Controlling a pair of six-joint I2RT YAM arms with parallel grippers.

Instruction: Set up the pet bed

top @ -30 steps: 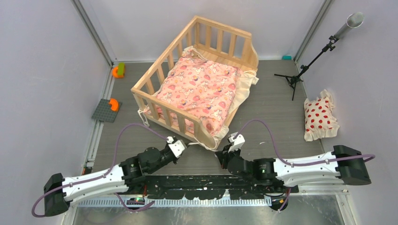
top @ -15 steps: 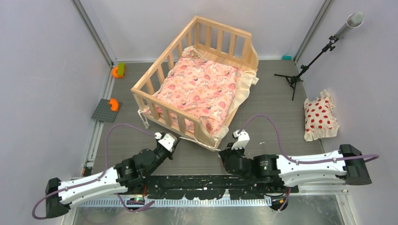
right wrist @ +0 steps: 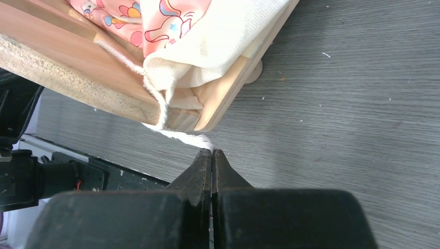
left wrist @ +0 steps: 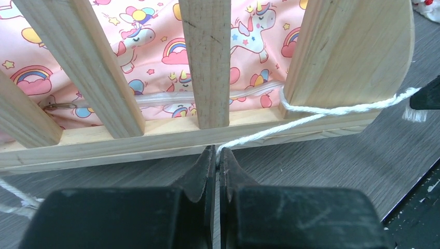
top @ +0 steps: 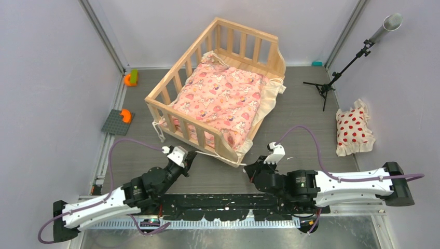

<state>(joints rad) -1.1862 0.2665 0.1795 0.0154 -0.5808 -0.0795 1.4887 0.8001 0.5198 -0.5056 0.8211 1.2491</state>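
A dark grey wood-grain table (top: 306,111) sits boxed in by plain pale walls with metal posts in the far corners. The pet bed (top: 244,31), a light wooden crib with slatted rails, stands slightly askew at the centre back of the table, with a pink cartoon-print cushion (top: 220,98) lying inside it and cream fabric spilling over its right edge. Well apart on the right lies a small white pillow with red dots (top: 354,129), and behind it stands a black tripod (top: 332,78) carrying a tilted grey tube. On the left edge are a grey plate with an orange piece (top: 118,122) and, farther back, an orange and green toy (top: 131,78). Both arms reach low from the near edge, angled inward towards the bed's near right corner. The left gripper (left wrist: 216,154) rests just in front of the bed's bottom rail, its jaws clenched on a white cord (left wrist: 259,136) that runs taut around the corner post. The right gripper (right wrist: 212,153) hangs close below the corner of the bed's end board, its jaws pressed together on the frayed end of a white cord coming down from the cushion's cream edge.
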